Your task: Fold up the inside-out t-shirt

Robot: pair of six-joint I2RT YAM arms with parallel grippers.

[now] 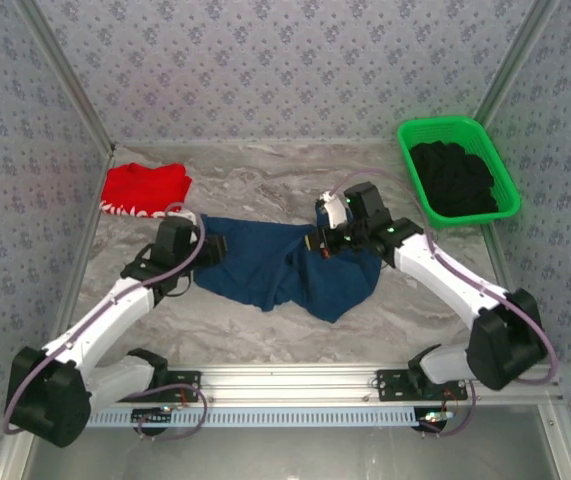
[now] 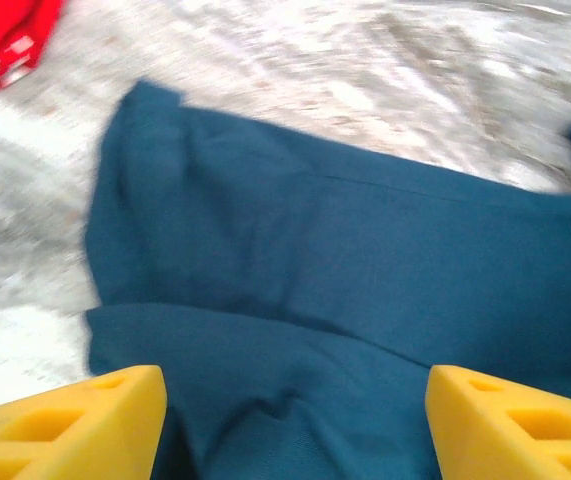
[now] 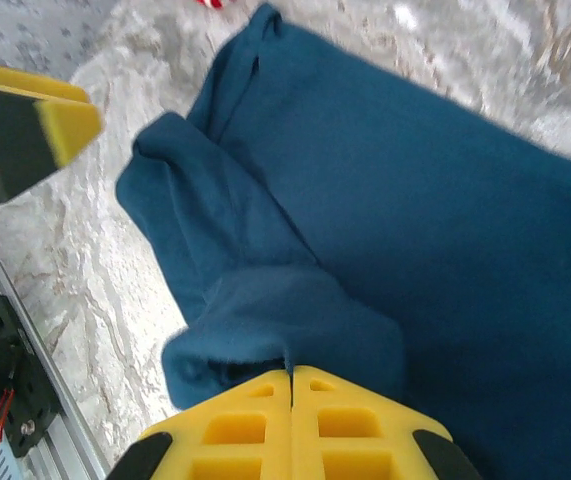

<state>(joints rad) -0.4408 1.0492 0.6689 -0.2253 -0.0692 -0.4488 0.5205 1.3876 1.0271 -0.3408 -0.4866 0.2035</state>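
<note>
The inside-out t-shirt [image 1: 285, 265] is dark navy and lies crumpled across the middle of the marble table. My left gripper [image 1: 215, 248] hovers at its left end. In the left wrist view the gripper [image 2: 295, 420] is open, its yellow fingers [image 2: 75, 420] wide apart above the wrinkled blue t-shirt [image 2: 345, 250] with nothing between them. My right gripper [image 1: 317, 240] is at the shirt's upper right part. In the right wrist view the gripper [image 3: 291, 372] is shut, pinching a bunched fold of the t-shirt [image 3: 415, 200] and lifting it slightly.
A red folded garment [image 1: 145, 188] lies at the back left, close to the shirt's left end. A green basket [image 1: 435, 124] holding black clothing [image 1: 453, 180] stands at the back right. The metal rail [image 1: 295, 380] runs along the near edge.
</note>
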